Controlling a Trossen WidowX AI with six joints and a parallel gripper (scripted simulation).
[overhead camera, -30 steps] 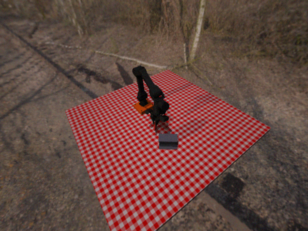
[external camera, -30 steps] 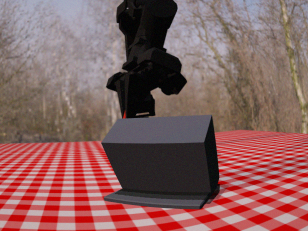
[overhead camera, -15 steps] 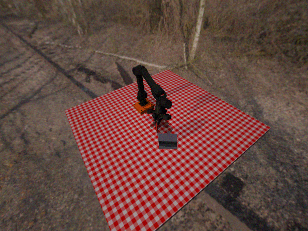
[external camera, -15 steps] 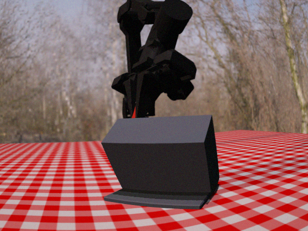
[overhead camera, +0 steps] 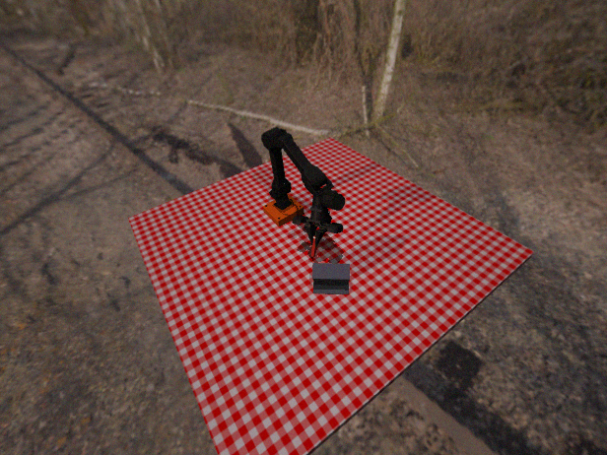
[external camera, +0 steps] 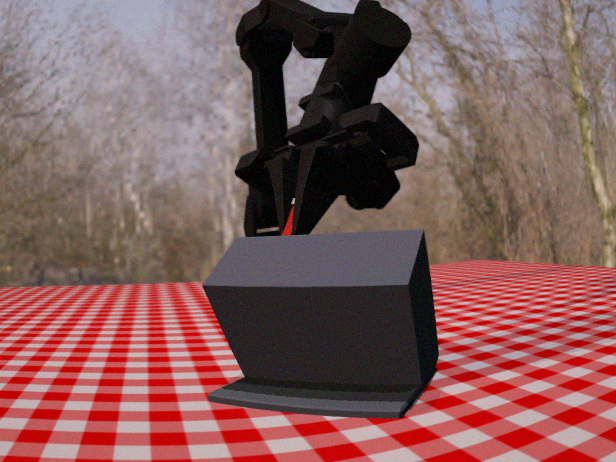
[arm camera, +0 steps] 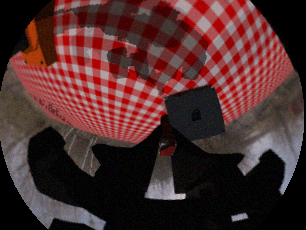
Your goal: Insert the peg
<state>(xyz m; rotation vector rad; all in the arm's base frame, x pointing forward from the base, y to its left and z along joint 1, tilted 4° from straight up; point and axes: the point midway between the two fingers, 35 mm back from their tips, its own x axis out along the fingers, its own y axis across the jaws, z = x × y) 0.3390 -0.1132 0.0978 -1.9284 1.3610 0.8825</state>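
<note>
A red peg (overhead camera: 313, 249) (external camera: 288, 226) (arm camera: 168, 150) is held tilted between the fingers. My gripper (overhead camera: 314, 241) (external camera: 290, 220) (arm camera: 165, 128) is shut on it, on the robot's side of the sloped panel. The grey panel block (overhead camera: 331, 272) (external camera: 320, 330) (arm camera: 210, 102) stands on the cloth. Its sloped face shows in the wrist view, with one small dark hole (arm camera: 196, 115) that looks flat on one side. The peg is beside that face, off to one side of the hole and apart from it. The peg's lower end is hidden behind the block in the exterior view.
The orange robot base (overhead camera: 281, 213) (arm camera: 45, 47) stands on the red and white checked cloth (overhead camera: 276, 335) (external camera: 100, 350) (arm camera: 100, 95). The block's thin foot plate (external camera: 310, 400) sticks out on its far side from the robot. The arm's shadow falls near the block.
</note>
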